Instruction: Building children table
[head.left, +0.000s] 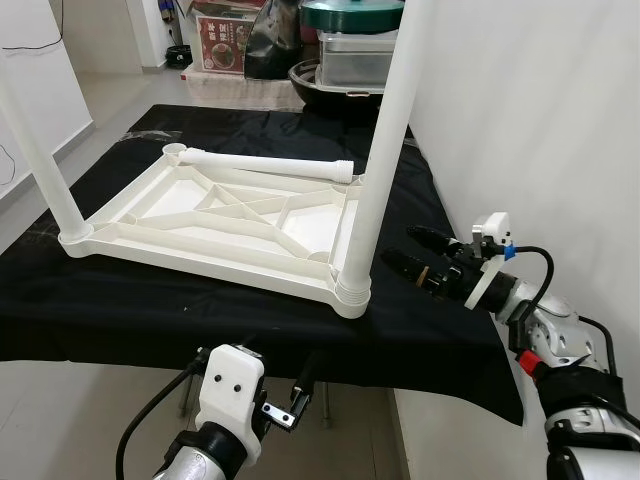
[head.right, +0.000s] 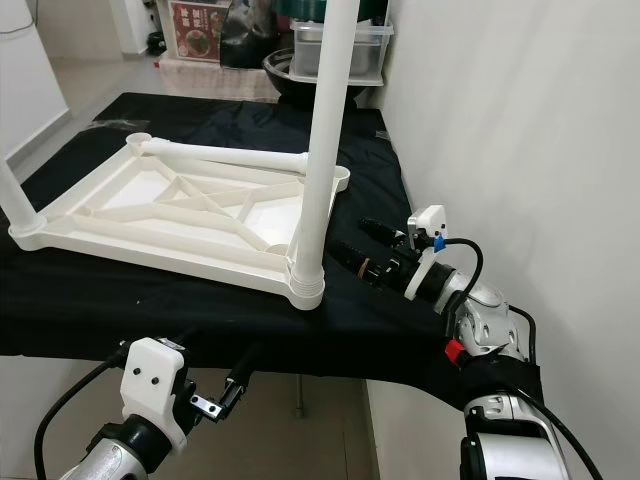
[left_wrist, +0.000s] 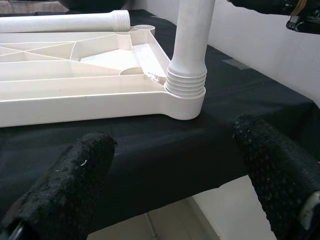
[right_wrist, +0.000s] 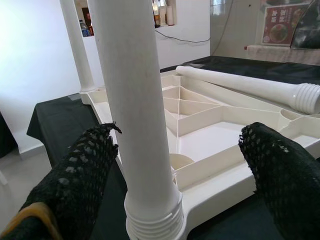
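Observation:
A white plastic tabletop (head.left: 200, 258) lies upside down on a table covered in black cloth (head.left: 120, 300). One white leg (head.left: 380, 160) stands upright in its near right corner, and another leg (head.left: 45, 170) stands in the near left corner. A loose leg (head.left: 270, 166) lies across the far side. My right gripper (head.left: 400, 247) hovers open just to the right of the near right leg, pointing at it; in the right wrist view the leg (right_wrist: 135, 100) stands between the fingers but ahead of them. My left gripper (head.left: 275, 365) is open in front of the table's front edge, facing that leg's base (left_wrist: 186, 85).
A white wall (head.left: 540, 120) runs close along the table's right side. Plastic bins and a dark bowl (head.left: 345, 60) are stacked behind the table, with a red box (head.left: 222, 45) beside them. Light floor (head.left: 40, 160) lies to the left.

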